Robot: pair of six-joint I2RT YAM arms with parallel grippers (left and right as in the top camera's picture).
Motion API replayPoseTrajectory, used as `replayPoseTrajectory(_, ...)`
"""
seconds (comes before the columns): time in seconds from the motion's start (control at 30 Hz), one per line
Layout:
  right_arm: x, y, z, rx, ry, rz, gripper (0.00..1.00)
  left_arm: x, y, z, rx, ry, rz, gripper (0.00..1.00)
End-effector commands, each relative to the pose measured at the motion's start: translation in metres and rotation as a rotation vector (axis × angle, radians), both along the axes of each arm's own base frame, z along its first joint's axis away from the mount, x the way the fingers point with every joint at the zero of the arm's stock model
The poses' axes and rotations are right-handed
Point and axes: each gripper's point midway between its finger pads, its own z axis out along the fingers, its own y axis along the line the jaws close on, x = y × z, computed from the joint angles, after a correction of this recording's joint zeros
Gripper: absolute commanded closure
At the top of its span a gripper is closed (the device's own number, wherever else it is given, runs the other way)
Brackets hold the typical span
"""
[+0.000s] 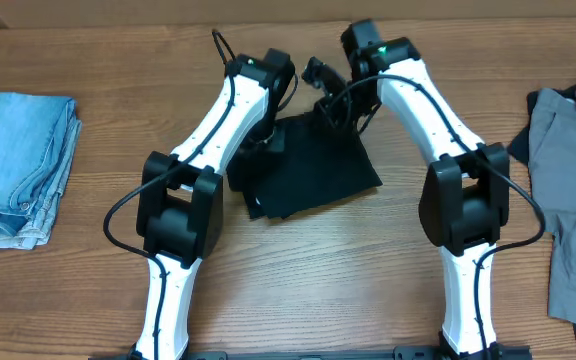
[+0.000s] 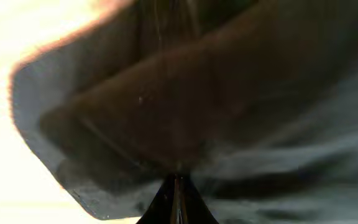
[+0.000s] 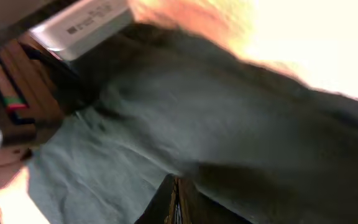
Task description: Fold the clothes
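The black garment (image 1: 308, 170) lies partly folded on the middle of the wooden table (image 1: 298, 280), its far edge lifted. My left gripper (image 1: 264, 137) is shut on the garment's far left edge. In the left wrist view the closed fingertips (image 2: 178, 186) pinch dark fabric (image 2: 185, 106) that fills most of the frame. My right gripper (image 1: 330, 106) is shut on the far right edge. In the right wrist view its closed fingertips (image 3: 174, 194) sit under a fold of the black garment (image 3: 229, 118).
A folded light-blue denim piece (image 1: 18, 165) lies at the left edge of the table. A grey garment (image 1: 568, 200) over a darker one is spread at the right edge. Both arm bases stand at the near edge.
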Motion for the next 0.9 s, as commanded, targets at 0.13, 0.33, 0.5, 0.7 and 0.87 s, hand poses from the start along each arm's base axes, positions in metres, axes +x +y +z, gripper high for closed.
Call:
replayPoseTrajectory(0.13,-0.007,-0.021,-0.060,-0.059,0.005,-0.031,0.96,-0.022,0.025,-0.047,0.014,0.076,0.011,0.96)
replayPoseTrajectory(0.33,0.006,-0.007,-0.002,0.030,-0.015,-0.066,0.96,0.039,0.017,0.020,-0.014,-0.143,-0.054,0.96)
replayPoseTrajectory(0.5,-0.024,-0.016,0.072,0.012,0.045,-0.066,0.96,0.073,-0.009,0.086,-0.148,-0.302,-0.058,0.82)
replayPoseTrajectory(0.7,-0.075,-0.042,0.020,-0.149,0.278,-0.063,0.96,0.072,-0.009,0.026,-0.139,-0.272,-0.057,0.86)
replayPoseTrajectory(0.87,-0.087,-0.050,-0.048,-0.171,0.294,-0.069,0.96,0.068,-0.007,-0.007,-0.133,-0.265,-0.056,0.85)
